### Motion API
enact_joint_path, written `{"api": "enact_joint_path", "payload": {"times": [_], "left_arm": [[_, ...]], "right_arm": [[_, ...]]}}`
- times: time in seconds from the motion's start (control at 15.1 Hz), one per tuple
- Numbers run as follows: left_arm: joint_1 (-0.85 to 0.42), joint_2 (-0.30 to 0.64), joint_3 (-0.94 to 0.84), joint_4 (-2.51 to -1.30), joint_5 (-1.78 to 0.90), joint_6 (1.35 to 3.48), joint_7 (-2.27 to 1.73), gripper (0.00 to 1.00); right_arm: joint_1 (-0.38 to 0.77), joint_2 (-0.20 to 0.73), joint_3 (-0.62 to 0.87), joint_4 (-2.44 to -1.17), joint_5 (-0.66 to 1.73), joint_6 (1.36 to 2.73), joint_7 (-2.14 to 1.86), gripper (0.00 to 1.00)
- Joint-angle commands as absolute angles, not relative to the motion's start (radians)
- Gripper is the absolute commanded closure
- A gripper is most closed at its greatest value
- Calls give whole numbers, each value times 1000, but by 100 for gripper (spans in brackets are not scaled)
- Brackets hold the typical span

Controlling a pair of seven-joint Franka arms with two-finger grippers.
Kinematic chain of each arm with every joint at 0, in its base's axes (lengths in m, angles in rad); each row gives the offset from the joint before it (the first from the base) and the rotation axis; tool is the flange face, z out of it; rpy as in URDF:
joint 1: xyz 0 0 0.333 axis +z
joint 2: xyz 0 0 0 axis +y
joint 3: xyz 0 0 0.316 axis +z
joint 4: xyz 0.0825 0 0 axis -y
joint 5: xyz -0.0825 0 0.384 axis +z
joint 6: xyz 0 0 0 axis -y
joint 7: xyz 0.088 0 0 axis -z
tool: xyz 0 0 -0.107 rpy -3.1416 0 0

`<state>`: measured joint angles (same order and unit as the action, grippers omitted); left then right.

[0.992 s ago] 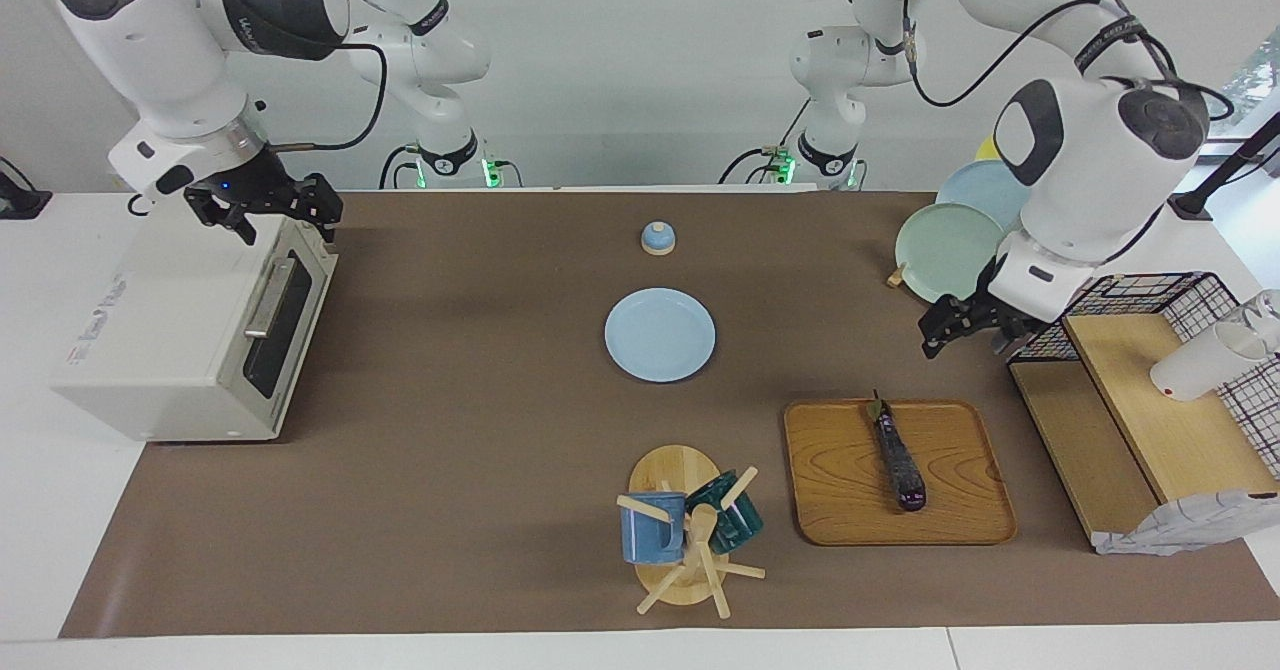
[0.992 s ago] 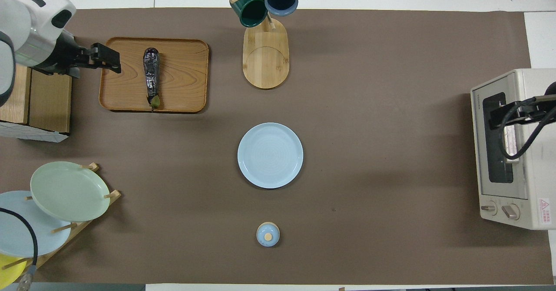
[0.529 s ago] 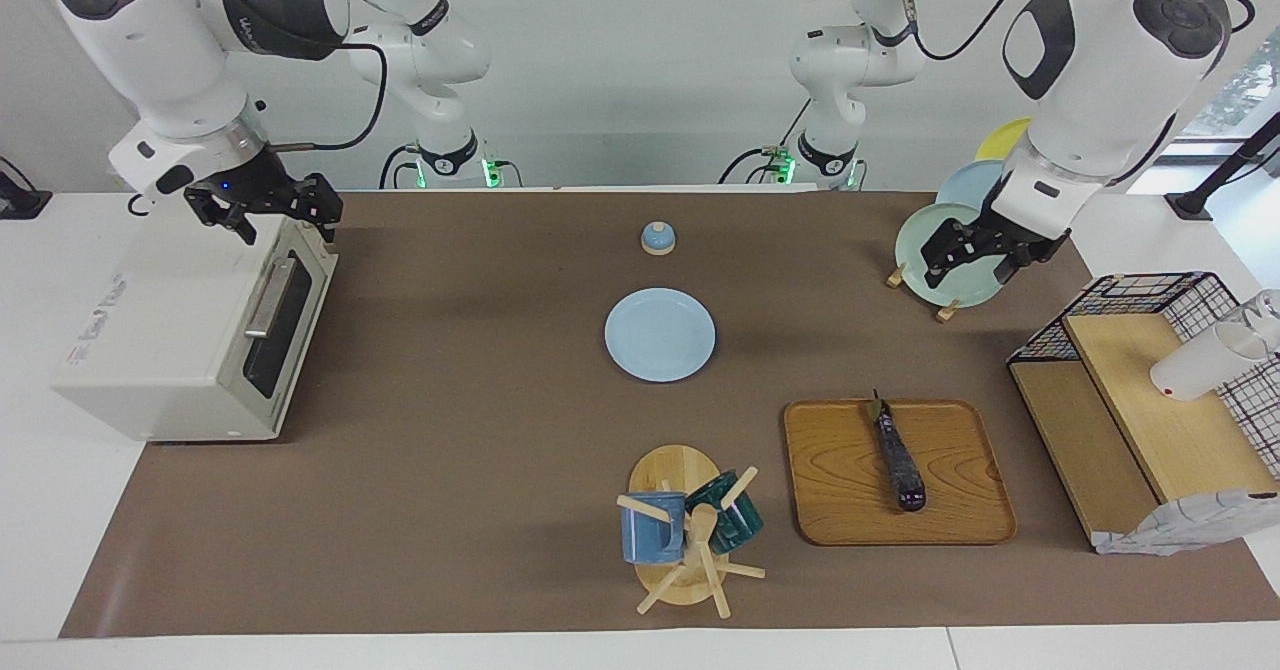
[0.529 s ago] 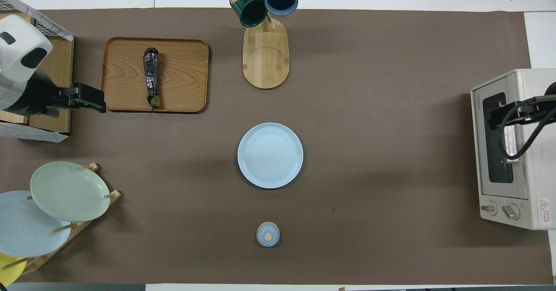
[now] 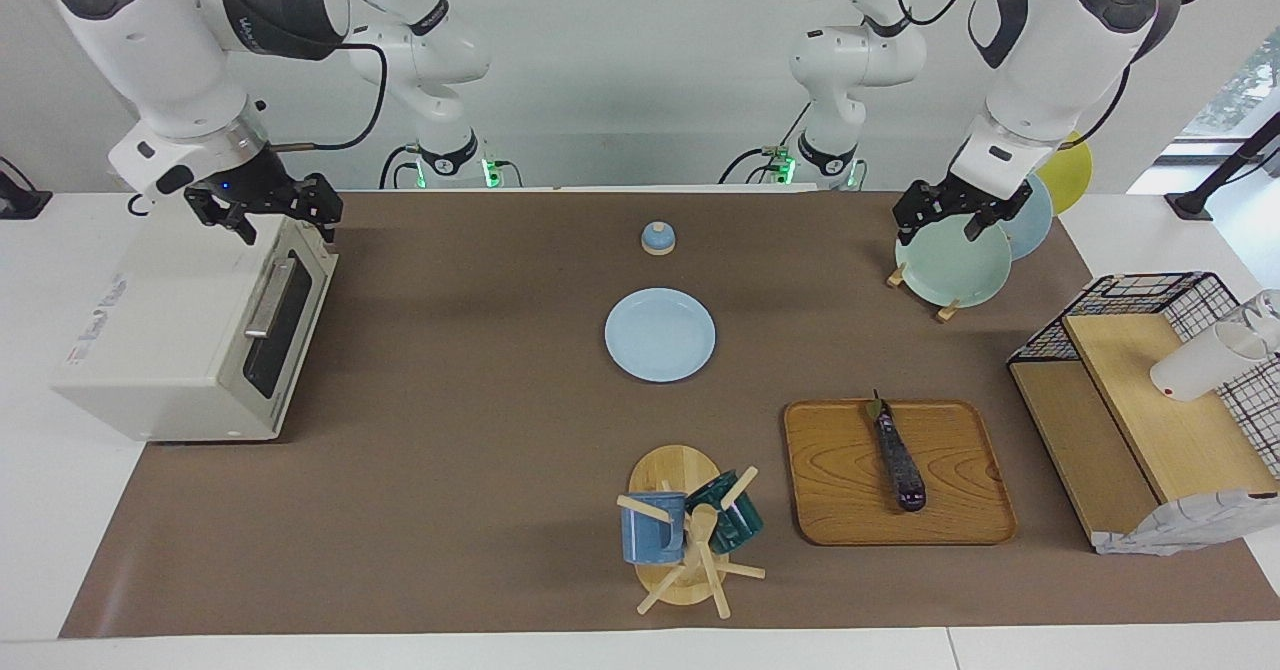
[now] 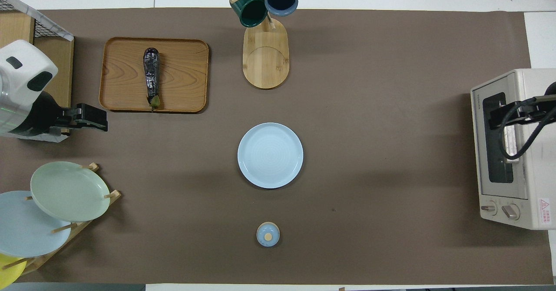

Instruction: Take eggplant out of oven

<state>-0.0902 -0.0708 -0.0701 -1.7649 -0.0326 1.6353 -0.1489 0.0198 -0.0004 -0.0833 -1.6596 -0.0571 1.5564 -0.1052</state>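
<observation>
The right gripper [image 5: 268, 212] hangs open over the oven [image 5: 190, 335], whose door is shut. The eggplant [image 5: 899, 458] lies on the wooden tray [image 5: 835, 490], toward the left arm's end. The left gripper [image 5: 948, 213], open and empty, hovers above the mat beside the green plate [image 5: 950, 270].

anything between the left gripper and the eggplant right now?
Nothing visible. The eggplant lies in the open on the wooden tray, not in the oven. The left gripper, open and empty, is up over the mat beside the green plate; only bare mat separates them.
</observation>
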Motion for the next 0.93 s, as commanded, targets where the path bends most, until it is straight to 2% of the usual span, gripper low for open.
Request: {"api": "enact_joint_path", "payload": {"times": [0.0, 0.86], "left_arm": [[-155, -55, -15, -1707, -21, 1588, -161, 0], [-126, -57, -41, -1707, -21, 1594, -147, 0]], "right_arm": [[11, -5, -77, -1664, -31, 1551, -92, 0], [11, -5, -77, -1664, -31, 1549, -92, 0]]}}
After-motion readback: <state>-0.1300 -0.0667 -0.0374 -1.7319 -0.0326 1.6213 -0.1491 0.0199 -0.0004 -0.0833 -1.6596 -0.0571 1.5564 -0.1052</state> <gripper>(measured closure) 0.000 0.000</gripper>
